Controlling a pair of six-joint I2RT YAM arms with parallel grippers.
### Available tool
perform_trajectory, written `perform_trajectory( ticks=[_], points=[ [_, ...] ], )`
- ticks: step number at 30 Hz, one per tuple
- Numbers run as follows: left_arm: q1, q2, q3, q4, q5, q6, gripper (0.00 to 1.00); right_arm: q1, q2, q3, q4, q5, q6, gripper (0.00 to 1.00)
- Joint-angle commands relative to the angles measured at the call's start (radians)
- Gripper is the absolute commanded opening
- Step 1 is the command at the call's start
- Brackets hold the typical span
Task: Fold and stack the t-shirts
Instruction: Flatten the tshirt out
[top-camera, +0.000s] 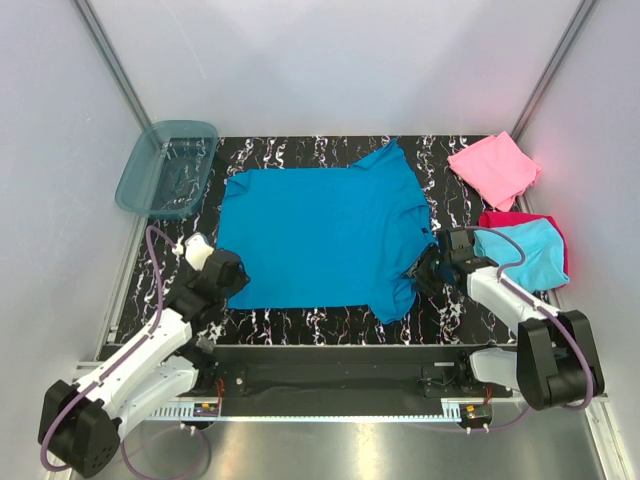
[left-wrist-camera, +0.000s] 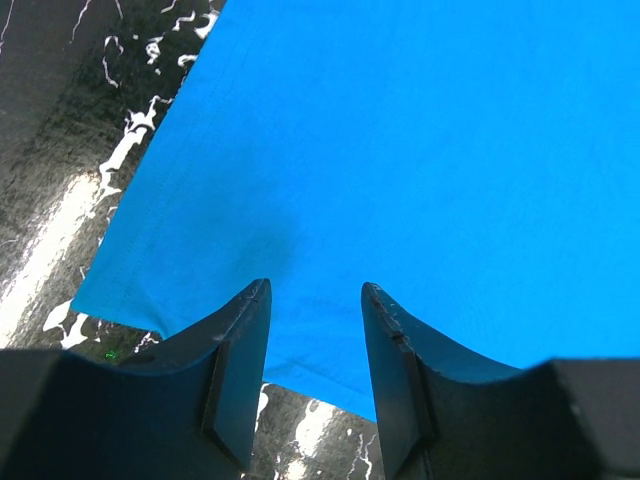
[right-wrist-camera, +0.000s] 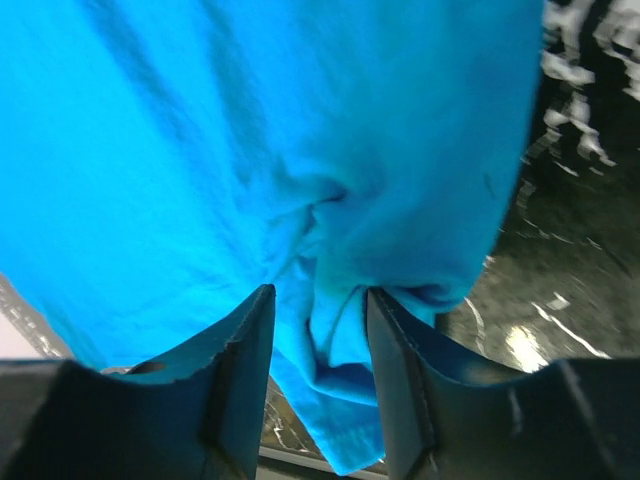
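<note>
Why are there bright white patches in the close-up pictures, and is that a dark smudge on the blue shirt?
Left wrist view: the white patches are light glare on the glossy table; the smudge on the teal-blue shirt looks like a soft shadow ahead of the left gripper. Right wrist view: one glare spot lower right, cloth slightly blurred. Top view: even light.

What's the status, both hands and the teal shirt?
Left hand open over teal shirt corner. Right hand open astride a bunched fold. Shirt spread flat, unfolded. Nothing lying on it.
</note>
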Motion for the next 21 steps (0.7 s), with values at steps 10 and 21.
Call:
perform_trajectory(
  ticks=[10, 21],
  points=[
    [-0.001, 0.000, 0.028, 0.031, -0.002, 0.013, 0.45, 0.006, -0.266, 0.034, -0.330, 0.170, -0.028, 0.48],
    [-0.001, -0.008, 0.035, 0.030, -0.002, 0.017, 0.45, 0.007, -0.288, -0.063, -0.354, 0.077, 0.014, 0.42]
  ],
)
